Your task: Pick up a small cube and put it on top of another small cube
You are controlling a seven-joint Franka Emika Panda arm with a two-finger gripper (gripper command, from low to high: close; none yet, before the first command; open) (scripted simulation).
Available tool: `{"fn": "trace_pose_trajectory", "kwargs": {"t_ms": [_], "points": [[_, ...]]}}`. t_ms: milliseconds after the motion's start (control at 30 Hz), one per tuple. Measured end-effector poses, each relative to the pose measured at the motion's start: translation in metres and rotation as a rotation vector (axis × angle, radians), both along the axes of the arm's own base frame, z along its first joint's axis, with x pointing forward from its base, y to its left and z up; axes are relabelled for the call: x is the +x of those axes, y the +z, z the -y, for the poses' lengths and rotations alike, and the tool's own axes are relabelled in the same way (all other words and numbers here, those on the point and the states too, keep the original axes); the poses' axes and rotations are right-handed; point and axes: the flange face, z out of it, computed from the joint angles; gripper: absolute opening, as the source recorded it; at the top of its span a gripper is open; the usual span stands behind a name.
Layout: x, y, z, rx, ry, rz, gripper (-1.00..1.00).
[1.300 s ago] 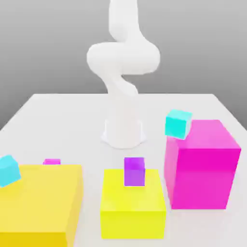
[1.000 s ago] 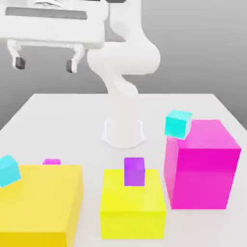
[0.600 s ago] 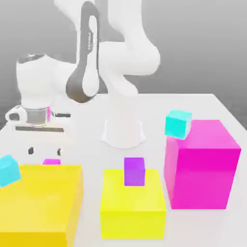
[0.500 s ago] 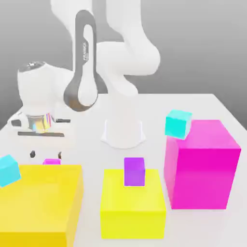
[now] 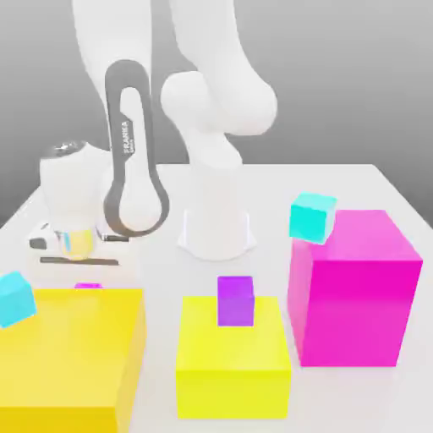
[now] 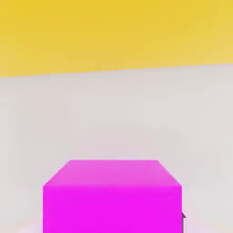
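Observation:
The small cube (image 5: 88,287) is a tiny magenta-pink cube on the white table at the exterior view's left. Only its top edge shows behind the big yellow block (image 5: 72,355). My gripper (image 5: 83,276) has come straight down over it, with the hand's bar just above the cube. In the hand view the small cube (image 6: 112,195) sits close up between the jaws, and a dark fingertip (image 6: 183,219) presses against its side. The gripper is shut on it. The cube still rests on the table.
A small purple cube (image 5: 236,301) stands on a lower yellow block (image 5: 232,359). One cyan cube (image 5: 312,216) leans at the large magenta block's (image 5: 353,287) top corner. Another cyan cube (image 5: 15,298) sits at the big yellow block's left edge. The robot base (image 5: 216,232) stands mid-table.
The hand swung in from high up, dropped onto the small magenta-pink cube, and the jaws went from wide open to shut around it.

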Motion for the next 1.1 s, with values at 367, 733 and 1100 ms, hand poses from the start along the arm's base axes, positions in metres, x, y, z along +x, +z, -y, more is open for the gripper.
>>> {"fn": "trace_pose_trajectory", "kwargs": {"t_ms": [367,733,1100], "points": [[0.001,0.050,0.005,-0.004,-0.002,0.004,-1.00],[0.052,0.103,0.044,-0.021,0.182,-0.093,-1.00],[0.130,0.189,0.069,-0.039,0.069,-0.120,-1.00]]}}
